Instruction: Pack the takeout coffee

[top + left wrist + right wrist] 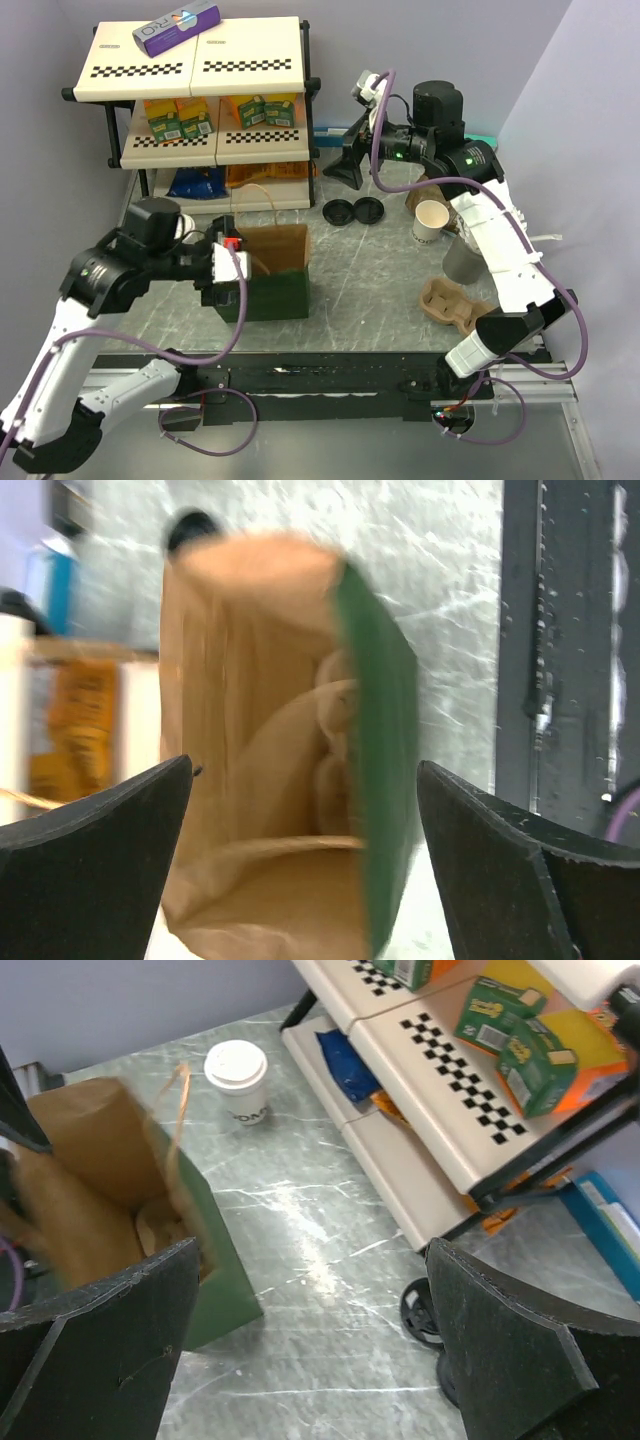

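The left gripper (305, 772) stands wide apart, its two black fingers (100, 825) spread to either side with nothing clasped between them. It hangs over the open mouth of the paper bag (260, 680), green outside and brown within, which stands upright on the marbled table (380, 290). Rounded tan shapes lie inside the bag, too blurred to name. The right gripper (312, 1250) is likewise fully spread and empty, held above the table in front of the shelf (440, 1090) and well apart from the bag. One white paper cup (430, 222), without a lid and showing its pale inside, stands on the table beside the right arm, just right of two black lids (355, 211) and near the grey tumbler (460, 262). The brown pulp tray (455, 303) lies nearer the arms' bases. A white lidded cup (237, 1072) stands beyond the bag, by the shelf's foot. Green cartons (535, 1055) sit on the shelf, and a purple box (175, 27) lies on its top.
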{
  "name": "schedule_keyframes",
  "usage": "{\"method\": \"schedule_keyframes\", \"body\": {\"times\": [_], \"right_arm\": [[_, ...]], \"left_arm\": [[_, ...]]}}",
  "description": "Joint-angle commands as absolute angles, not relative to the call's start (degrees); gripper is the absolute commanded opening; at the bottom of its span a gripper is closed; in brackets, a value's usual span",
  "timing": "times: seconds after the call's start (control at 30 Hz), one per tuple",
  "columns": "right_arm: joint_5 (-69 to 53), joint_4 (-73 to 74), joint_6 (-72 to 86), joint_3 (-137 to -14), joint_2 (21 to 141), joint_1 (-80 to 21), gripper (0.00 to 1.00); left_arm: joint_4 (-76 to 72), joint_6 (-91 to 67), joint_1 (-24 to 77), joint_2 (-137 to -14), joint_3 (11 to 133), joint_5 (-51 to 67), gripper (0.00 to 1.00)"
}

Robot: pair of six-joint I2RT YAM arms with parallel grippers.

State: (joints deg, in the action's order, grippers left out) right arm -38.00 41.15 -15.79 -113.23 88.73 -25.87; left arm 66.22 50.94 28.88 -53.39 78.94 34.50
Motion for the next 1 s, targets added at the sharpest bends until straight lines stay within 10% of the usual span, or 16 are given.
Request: {"method": "schedule_keyframes", "body": {"times": [0.0,0.97], "right_arm": [[-43.0,39.9,-12.9,-112.8,87.4,-25.7,1.0],[-51.3,36.9,-19.3,-114.6,104.2,-39.5,0.99]], "left_arm": [[63.4,53.3,29.1,-54.3,83.7,36.0,0.99],[65.0,41.7,29.1,-59.4,88.1,29.9,0.52]]}}
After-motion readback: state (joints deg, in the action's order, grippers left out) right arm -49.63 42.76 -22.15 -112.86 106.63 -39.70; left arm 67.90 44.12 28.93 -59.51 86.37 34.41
